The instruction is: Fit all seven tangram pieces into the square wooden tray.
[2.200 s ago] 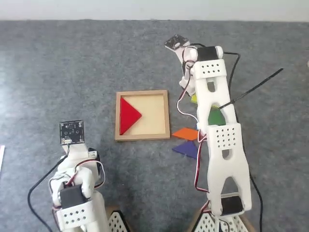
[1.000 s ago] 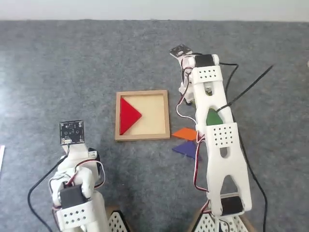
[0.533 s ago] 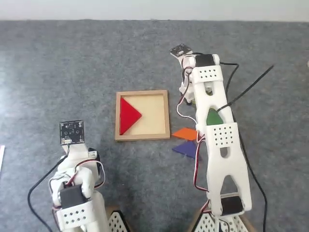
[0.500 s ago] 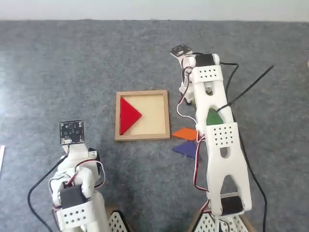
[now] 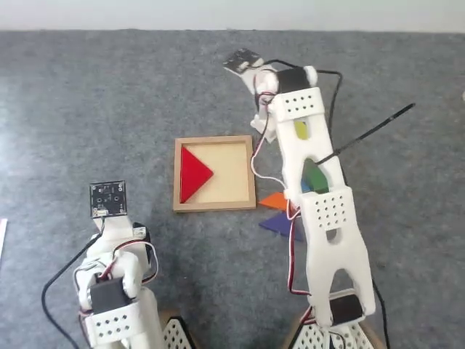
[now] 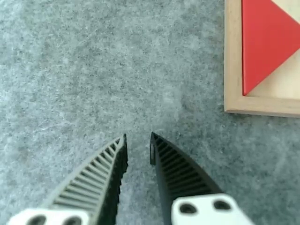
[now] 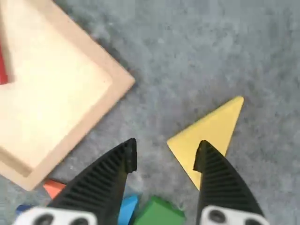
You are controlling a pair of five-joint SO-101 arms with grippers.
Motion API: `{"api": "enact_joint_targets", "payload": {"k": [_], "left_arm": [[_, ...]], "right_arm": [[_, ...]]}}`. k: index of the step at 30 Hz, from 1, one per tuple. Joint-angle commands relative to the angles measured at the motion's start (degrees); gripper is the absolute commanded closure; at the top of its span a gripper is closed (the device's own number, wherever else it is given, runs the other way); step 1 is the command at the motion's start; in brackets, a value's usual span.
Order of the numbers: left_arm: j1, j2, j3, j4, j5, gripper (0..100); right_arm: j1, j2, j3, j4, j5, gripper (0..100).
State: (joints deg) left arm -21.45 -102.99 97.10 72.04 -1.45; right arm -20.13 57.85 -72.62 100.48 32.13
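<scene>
— Past tray (image 5: 214, 140) corner: right jaws spread wide over a corner of yellow triangle (image 7: 208, 133). Red triangle (image 5: 192, 173) flat inside tray.
— Left jaws?
— Barely parted, low over table (image 5: 109, 94), near tray.

red triangle (image 5: 192, 173), yellow triangle (image 7: 208, 136), pale wood tray (image 5: 214, 208), grey mat (image 5: 109, 94)

Grey felt-like mat (image 5: 102, 87) covered whole tabletop; fibrous, mottled texture, lay flat. Pale plain strip (image 5: 145, 14) ran along mat's far edge, boundary between them straight. Thin white sliver (image 5: 2, 238) of flat object lay on mat at left edge of high view, cut off by frame; kind unclear.
</scene>
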Motion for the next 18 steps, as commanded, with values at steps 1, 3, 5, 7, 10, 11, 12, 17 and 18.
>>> {"api": "enact_joint_targets", "payload": {"k": [1, 3, 5, 7, 10, 11, 12, 17, 18], "left_arm": [[-0.4, -1.1, -0.7, 0.2, -0.1, 92], [-0.4, -1.1, -0.7, 0.2, -0.1, 92], [-0.4, -1.1, -0.7, 0.2, -0.1, 92], [-0.4, -1.1, -0.7, 0.2, -0.1, 92], [-0.4, -1.1, -0.7, 0.2, -0.1, 92], [-0.4, -1.1, -0.7, 0.2, -0.1, 92], [-0.4, -1.1, -0.7, 0.2, -0.1, 92], [-0.4, -1.1, -0.7, 0.2, -0.1, 92], [-0.4, -1.1, -0.7, 0.2, -0.1, 92]], "right_arm": [[0.5, -4.3, -0.9, 2.0, 0.9, 79.6], [2.1, -2.2, -1.0, 1.2, 0.8, 76.8], [4.1, 0.4, -1.1, -0.4, 0.8, 70.5], [6.0, 3.0, -1.3, -2.2, 0.8, 63.9], [7.3, 5.8, -1.3, -3.9, 1.3, 58.3], [7.3, 6.6, -1.3, -3.9, 2.6, 58.2], [7.1, 7.5, -1.3, -3.6, 3.5, 58.2], [5.6, 11.4, -1.3, -4.9, 4.2, 58.2], [5.5, 11.9, -1.3, -5.1, 4.2, 58.2]]}}
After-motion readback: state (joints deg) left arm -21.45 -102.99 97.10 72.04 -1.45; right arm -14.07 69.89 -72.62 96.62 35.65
